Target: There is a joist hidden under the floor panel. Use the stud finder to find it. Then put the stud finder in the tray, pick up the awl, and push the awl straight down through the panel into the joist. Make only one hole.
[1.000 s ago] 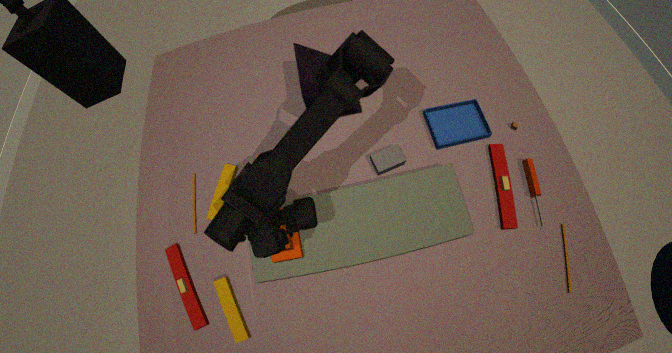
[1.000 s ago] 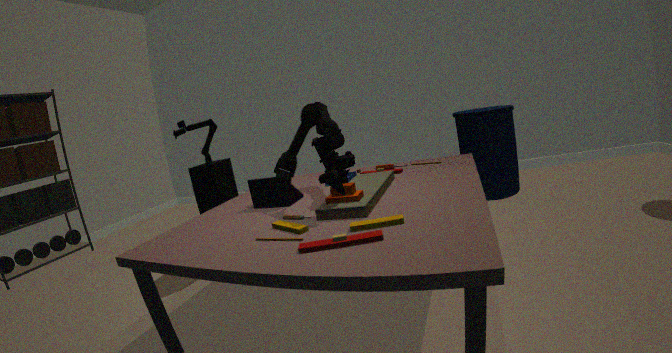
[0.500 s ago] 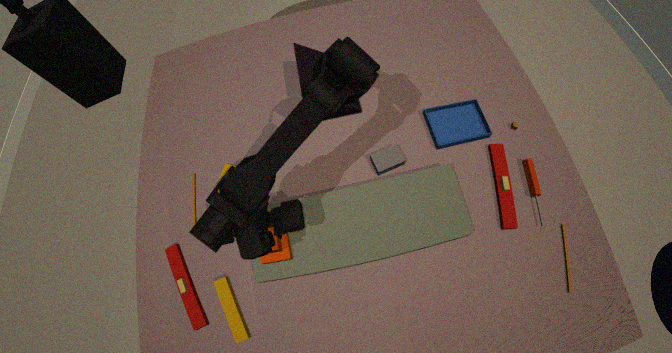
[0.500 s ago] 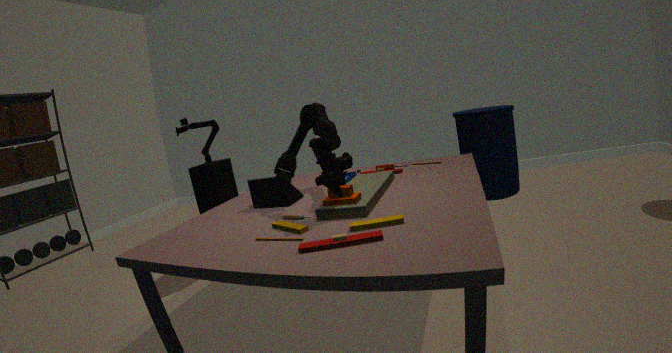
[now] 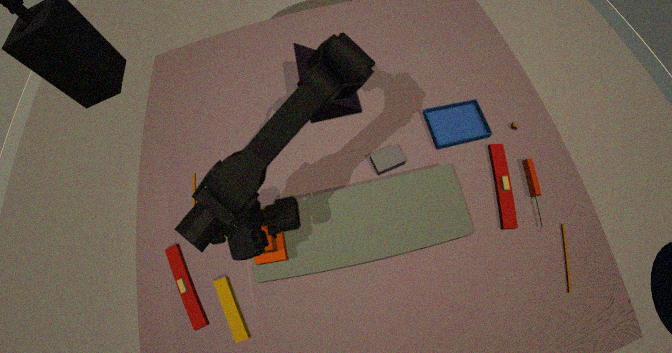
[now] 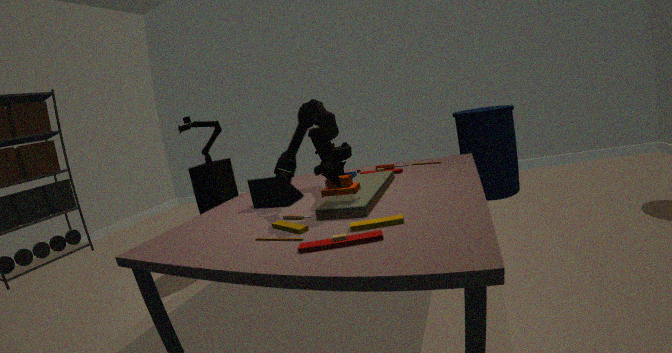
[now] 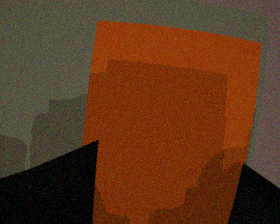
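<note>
So the desk (image 5: 350, 315) has the green panel (image 5: 390, 220) stretching off to one side of the end effector (image 5: 267, 242), which is clamped on the orange finder (image 5: 274, 255). The finder is held just above the panel's near end, so I'd say we're only on step one, scanning for the joist. The blue tray (image 5: 456, 123) is well apart, past the panel's far end, nothing in it. The awl (image 5: 532, 180) lies by the panel's near end, untouched. No hole visible yet.
</note>
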Motion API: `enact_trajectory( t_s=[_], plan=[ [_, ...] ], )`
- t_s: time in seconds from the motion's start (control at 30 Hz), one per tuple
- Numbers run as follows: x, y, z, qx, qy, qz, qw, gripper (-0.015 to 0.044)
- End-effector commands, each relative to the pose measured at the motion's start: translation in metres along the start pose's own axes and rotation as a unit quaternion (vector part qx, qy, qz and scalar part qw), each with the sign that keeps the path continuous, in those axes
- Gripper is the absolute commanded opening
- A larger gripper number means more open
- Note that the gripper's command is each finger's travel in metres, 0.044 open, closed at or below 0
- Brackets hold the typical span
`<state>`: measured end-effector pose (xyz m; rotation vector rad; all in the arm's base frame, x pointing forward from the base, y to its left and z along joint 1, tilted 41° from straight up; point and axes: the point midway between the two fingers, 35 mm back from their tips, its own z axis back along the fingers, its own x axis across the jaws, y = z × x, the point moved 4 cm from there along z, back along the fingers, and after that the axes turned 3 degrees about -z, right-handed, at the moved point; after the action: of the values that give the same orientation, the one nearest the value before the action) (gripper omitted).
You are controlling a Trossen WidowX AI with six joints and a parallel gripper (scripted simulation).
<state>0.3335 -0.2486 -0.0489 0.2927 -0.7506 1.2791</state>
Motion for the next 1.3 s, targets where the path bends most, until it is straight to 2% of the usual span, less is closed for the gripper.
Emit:
enact_trajectory(
  t_s=[0.0,0.3,0.53,0.9,1.27],
  plan=[
    [-0.003,-0.005,0.019,-0.002,0.003,0.001,1.000,0.0000],
    [-0.002,-0.013,0.060,-0.001,0.003,0.002,1.000,0.0000],
    [0.011,-0.019,0.062,0.001,0.004,0.016,1.000,0.0000],
    [0.096,-0.046,0.058,0.011,0.004,0.111,0.994,0.0000],
    [0.185,-0.053,0.052,0.018,-0.004,0.208,0.978,0.0000]
  ],
)
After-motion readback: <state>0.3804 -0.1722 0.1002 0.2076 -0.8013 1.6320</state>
